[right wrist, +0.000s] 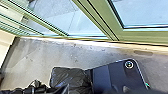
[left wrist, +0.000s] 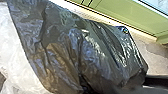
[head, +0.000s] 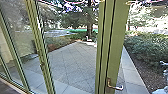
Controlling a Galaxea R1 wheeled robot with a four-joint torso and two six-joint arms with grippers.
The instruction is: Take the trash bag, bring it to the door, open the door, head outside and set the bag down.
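Black trash bag (left wrist: 75, 55), left wrist angled toward it

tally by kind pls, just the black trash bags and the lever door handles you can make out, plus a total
Black trash bag: 1
Lever door handle: 1
Total: 2

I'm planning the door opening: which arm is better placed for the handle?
Right, probably: the door handle sits right of centre ahead, and the trash bag looms large in the left wrist view.
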